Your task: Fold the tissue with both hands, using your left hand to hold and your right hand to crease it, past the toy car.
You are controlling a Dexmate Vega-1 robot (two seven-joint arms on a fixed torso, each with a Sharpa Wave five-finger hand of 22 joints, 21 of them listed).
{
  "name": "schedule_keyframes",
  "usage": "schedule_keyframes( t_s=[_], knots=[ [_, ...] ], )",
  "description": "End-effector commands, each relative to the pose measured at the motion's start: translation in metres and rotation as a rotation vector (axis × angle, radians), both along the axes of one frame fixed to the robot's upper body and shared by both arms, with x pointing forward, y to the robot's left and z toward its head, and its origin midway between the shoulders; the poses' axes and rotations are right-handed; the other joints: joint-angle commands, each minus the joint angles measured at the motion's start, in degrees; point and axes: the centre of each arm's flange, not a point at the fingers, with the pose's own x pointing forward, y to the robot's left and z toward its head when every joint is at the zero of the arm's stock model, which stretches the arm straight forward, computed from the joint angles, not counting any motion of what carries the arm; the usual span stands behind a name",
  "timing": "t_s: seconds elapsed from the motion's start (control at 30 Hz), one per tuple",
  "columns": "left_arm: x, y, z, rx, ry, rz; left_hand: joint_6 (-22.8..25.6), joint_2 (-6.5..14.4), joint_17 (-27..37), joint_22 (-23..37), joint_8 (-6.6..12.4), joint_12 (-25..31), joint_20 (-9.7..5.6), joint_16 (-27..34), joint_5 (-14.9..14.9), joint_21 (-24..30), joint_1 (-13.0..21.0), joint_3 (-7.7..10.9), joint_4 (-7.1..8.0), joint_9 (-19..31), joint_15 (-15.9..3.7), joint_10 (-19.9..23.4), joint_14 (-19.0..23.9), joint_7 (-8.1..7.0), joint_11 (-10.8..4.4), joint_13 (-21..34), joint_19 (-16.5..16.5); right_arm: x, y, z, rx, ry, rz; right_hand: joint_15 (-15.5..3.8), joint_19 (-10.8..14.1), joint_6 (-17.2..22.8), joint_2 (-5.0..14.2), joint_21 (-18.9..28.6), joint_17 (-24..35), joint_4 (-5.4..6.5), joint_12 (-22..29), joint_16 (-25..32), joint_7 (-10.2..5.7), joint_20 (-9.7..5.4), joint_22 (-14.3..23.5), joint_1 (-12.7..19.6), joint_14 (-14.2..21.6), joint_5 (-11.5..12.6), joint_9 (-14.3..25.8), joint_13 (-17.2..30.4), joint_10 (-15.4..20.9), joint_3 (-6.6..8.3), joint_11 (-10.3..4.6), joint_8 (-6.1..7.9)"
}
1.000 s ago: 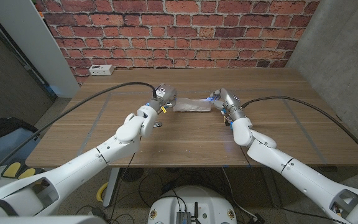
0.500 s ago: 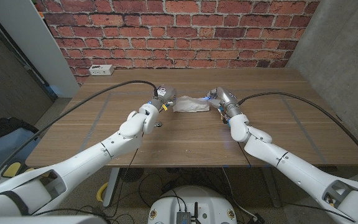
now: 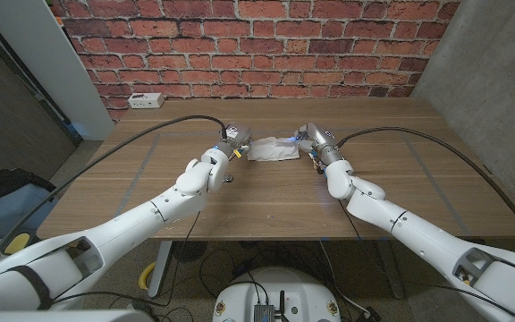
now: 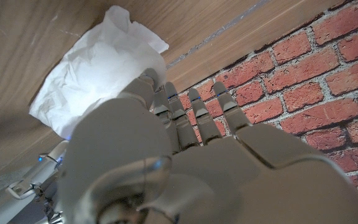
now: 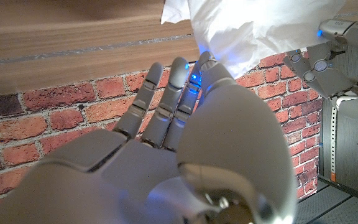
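On wooden table | tissue | brick wall behind

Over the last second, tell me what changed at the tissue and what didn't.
The right robot hand slid along the table toward the left one, holding the tissue by its right side; its forearm swung inward with it. The left robot hand stayed at the tissue's left edge. The tissue kept its place, as did the white box at the back of the table.

One tissue, two robot hands (left robot hand, right robot hand), one white box on one worktop.
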Motion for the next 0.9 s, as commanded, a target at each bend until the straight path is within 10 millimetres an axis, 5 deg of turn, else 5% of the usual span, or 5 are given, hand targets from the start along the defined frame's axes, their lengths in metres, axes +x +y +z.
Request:
schedule_keyframes(
  t_s=[0.03, 0.47, 0.67, 0.83, 0.9],
  knots=[
    [0.013, 0.0, -0.001, -0.002, -0.011, 0.014, -0.48, -0.08, 0.15, 0.23, -0.49, -0.14, 0.11, 0.25, 0.12, 0.5, 0.01, 0.32, 0.22, 0.13, -2.74, 0.33, 0.71, -0.37, 0.17, 0.07, 0.68, 0.013, 0.005, 0.001, -0.03, 0.017, -0.027, -5.79, -0.27, -0.09, 0.13, 0.46, 0.1, 0.45, 6.04, 0.55, -0.3, 0.04, -0.02, -0.42, -0.54, 0.02, -0.18, 13.54, -0.07, 0.01, 0.32, -0.38],
    [0.027, -0.003, 0.0, 0.01, -0.009, 0.033, -2.46, -0.01, 0.19, 0.31, -1.58, -0.51, 0.27, -0.03, 0.1, 0.7, -0.34, 0.59, 0.41, 0.26, -2.56, 0.1, 0.61, -1.42, 0.29, 0.11, 0.59, 0.023, 0.009, 0.0, -0.055, 0.05, -0.05, -5.81, -1.38, -2.47, 0.49, 1.23, -1.4, 0.65, 5.18, 0.05, -1.25, 0.29, -0.44, -0.85, -2.61, 0.07, -1.26, 12.85, -2.35, -0.03, 0.25, -2.12],
    [0.03, -0.003, -0.002, 0.017, -0.005, 0.042, -5.28, 0.0, 0.27, 0.36, -2.76, -1.03, 0.5, -0.23, 0.14, 0.77, -0.51, 0.85, 0.46, 0.32, -2.41, -0.82, 0.15, -2.32, 0.49, 0.24, 0.27, 0.025, 0.008, 0.0, -0.065, 0.072, -0.052, -5.8, -2.65, -7.6, 0.79, 1.89, -2.73, 0.91, 3.62, -0.34, -2.33, 0.56, -0.98, -1.53, -5.29, -0.02, -3.01, 11.48, -5.96, -0.08, -0.2, -5.82],
    [0.031, -0.003, -0.002, 0.017, -0.012, 0.051, -12.18, -0.19, 0.48, 0.44, -4.57, -2.01, 0.58, -0.22, 0.19, 0.98, -1.03, 0.97, 0.58, 0.21, -2.06, -2.6, -0.52, -3.65, 0.86, 0.54, -0.13, 0.026, 0.008, 0.0, -0.063, 0.075, -0.054, -5.85, -3.39, -14.69, 0.66, 2.6, -3.56, 1.08, 2.56, 0.18, -2.94, 0.86, -1.54, -2.45, -6.62, -0.09, -5.03, 10.34, -8.84, -0.3, -0.39, -9.59],
    [0.031, -0.003, -0.002, 0.015, -0.016, 0.053, -15.24, -0.25, 0.61, 0.46, -4.89, -2.63, 0.71, -0.17, 0.18, 1.03, -1.12, 0.83, 0.56, 0.11, -1.86, -3.96, -0.96, -3.9, 1.15, 0.63, -0.35, 0.026, 0.007, 0.001, -0.064, 0.076, -0.058, -5.52, -3.7, -17.33, 0.65, 2.82, -3.95, 1.21, 2.07, 0.04, -3.38, 0.92, -1.73, -2.88, -7.72, -0.09, -5.73, 9.93, -10.15, -0.4, -0.42, -10.09]
  ],
)
